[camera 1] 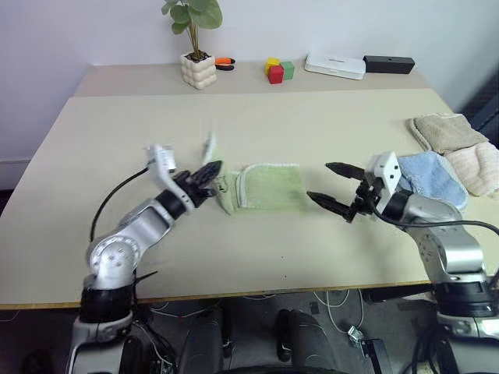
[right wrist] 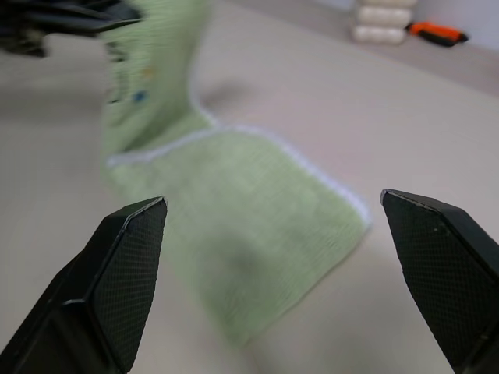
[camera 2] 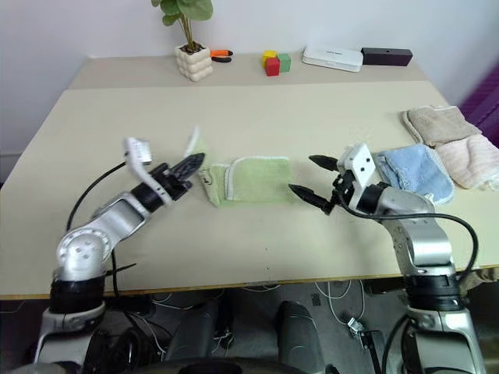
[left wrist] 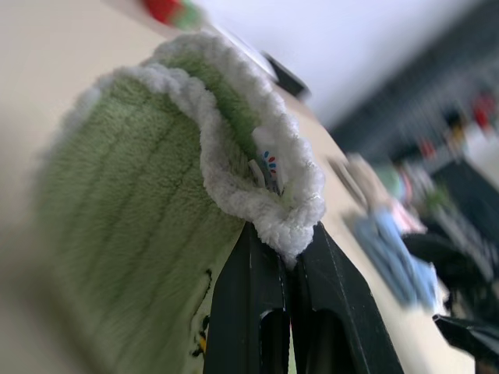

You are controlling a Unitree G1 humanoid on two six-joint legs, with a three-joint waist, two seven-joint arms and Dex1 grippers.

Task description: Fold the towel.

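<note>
In the left eye view, the light green towel (camera 1: 269, 187) lies near the middle of the frame on the beige bench (camera 1: 234, 257). Its left end is lifted and curled over, showing the white stitched edging. The left end effector (camera 1: 209, 173) sits at that raised end, its black fingers together and clamped on the towel's edge. Right of centre, the right end effector (camera 1: 331, 187) hovers just beside the towel's right end, fingers spread wide apart with nothing between them. At the right edge of the frame lie a light blue towel (camera 1: 429, 178), a beige towel (camera 1: 446, 131) and a pink towel (camera 1: 479, 167), overlapping one another. Along the top stand a potted plant (camera 1: 196, 47), coloured blocks (camera 1: 277, 70), a white box (camera 1: 335, 65) and a black box (camera 1: 388, 64).

The right eye view gives the same layout, with the towel a little left of centre.

In the left wrist view, the two black fingers (left wrist: 257, 304) rise from the bottom centre, pressed together on a fold of white edging, while green terry fills the left half of the frame.

In the right wrist view, the fingers (right wrist: 117, 280) stand far apart at lower left and lower right. The towel lies flat between them in the centre, and its far end rises toward the upper left, where the left end effector holds it.
</note>
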